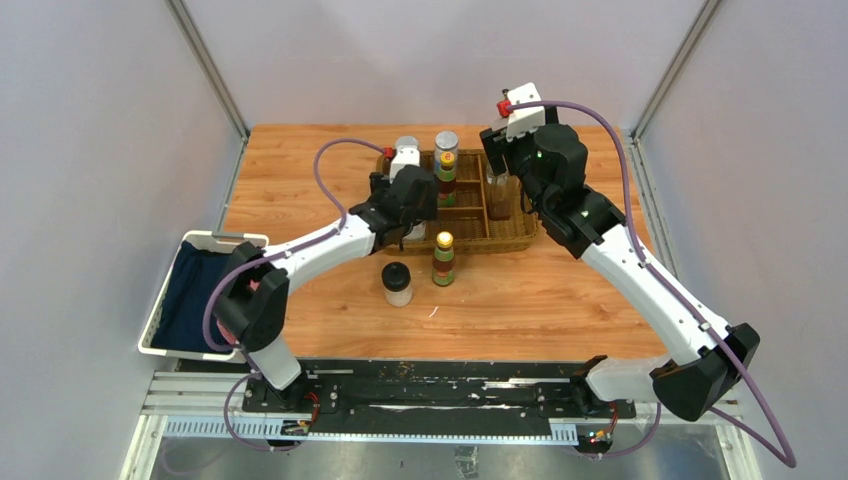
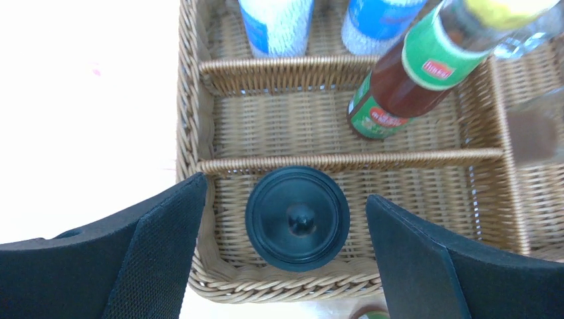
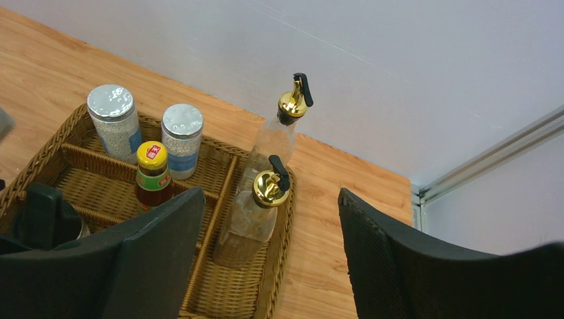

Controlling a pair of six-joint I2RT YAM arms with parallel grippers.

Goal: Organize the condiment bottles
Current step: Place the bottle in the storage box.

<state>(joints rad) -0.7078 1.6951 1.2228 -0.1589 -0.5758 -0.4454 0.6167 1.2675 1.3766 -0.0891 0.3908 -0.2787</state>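
Top view: a black-lidded pale jar and a red-and-green-labelled sauce bottle stood outside the brown wicker divided tray.
Left wrist: the left gripper was spread either side of a second black-lidded jar in the near-left compartment, and a skewed lift might clip it.
Right wrist: the right gripper was spread and empty above the gold-spouted clear cruets; dropping might topple them.

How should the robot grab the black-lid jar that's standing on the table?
Probably best from above, pinching the jar round its pale body just under the lid. It stands upright, and the sauce bottle close beside it crowds a sideways approach.
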